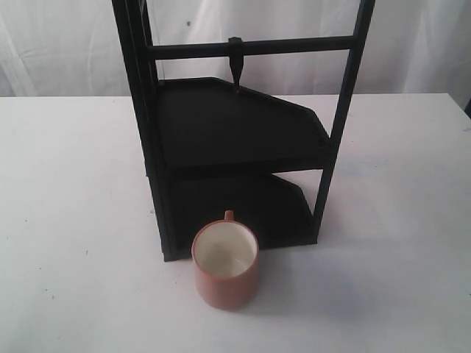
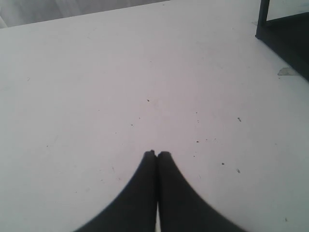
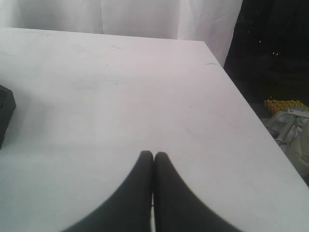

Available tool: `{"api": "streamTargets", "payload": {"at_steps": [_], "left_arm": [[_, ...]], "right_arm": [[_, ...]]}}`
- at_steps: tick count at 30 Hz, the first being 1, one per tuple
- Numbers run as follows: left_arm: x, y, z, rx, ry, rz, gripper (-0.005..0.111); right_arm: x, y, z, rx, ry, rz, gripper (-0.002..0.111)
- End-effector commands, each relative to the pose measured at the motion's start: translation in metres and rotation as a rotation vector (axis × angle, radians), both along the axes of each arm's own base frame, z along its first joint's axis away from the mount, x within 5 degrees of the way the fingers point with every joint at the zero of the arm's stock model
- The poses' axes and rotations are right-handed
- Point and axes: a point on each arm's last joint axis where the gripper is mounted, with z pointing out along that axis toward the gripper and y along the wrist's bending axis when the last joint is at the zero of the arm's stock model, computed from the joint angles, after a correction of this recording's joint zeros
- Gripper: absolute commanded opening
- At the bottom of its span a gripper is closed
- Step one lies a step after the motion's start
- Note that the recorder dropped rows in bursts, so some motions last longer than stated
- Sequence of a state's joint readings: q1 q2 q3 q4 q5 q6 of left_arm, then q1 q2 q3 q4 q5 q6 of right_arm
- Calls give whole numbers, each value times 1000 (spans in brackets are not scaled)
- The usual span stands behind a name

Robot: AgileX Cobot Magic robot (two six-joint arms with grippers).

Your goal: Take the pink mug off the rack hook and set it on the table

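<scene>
The pink mug [image 1: 225, 267] stands upright on the white table [image 1: 66, 220], just in front of the tall black rack [image 1: 235, 132], its cream inside showing and its thin handle turned toward the rack. The rack's hook [image 1: 235, 62] on the upper crossbar hangs bare. Neither arm shows in the exterior view. My left gripper [image 2: 157, 153] is shut with nothing in it, over bare speckled tabletop, a corner of the rack [image 2: 285, 38] off to one side. My right gripper [image 3: 153, 154] is also shut and empty above bare table, far from the mug.
In the right wrist view the table's edge [image 3: 251, 111] runs close by, with a dark gap and yellow and grey clutter [image 3: 285, 113] beyond it. A white curtain [image 1: 66, 44] hangs behind the table. A black corner [image 3: 5, 108] pokes in at that view's border.
</scene>
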State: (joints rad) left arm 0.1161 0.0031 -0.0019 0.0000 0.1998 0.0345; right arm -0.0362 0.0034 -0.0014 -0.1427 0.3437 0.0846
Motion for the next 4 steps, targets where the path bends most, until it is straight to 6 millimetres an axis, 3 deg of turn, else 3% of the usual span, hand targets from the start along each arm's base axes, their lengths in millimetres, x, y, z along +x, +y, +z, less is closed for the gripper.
{"api": "streamTargets", "payload": {"at_steps": [1, 4], "left_arm": [[0, 0, -1, -1, 2, -2, 0], [0, 0, -1, -1, 2, -2, 0]], "right_arm": [[0, 0, 0, -6, -3, -5, 0], [0, 0, 0, -6, -3, -5, 0]]}}
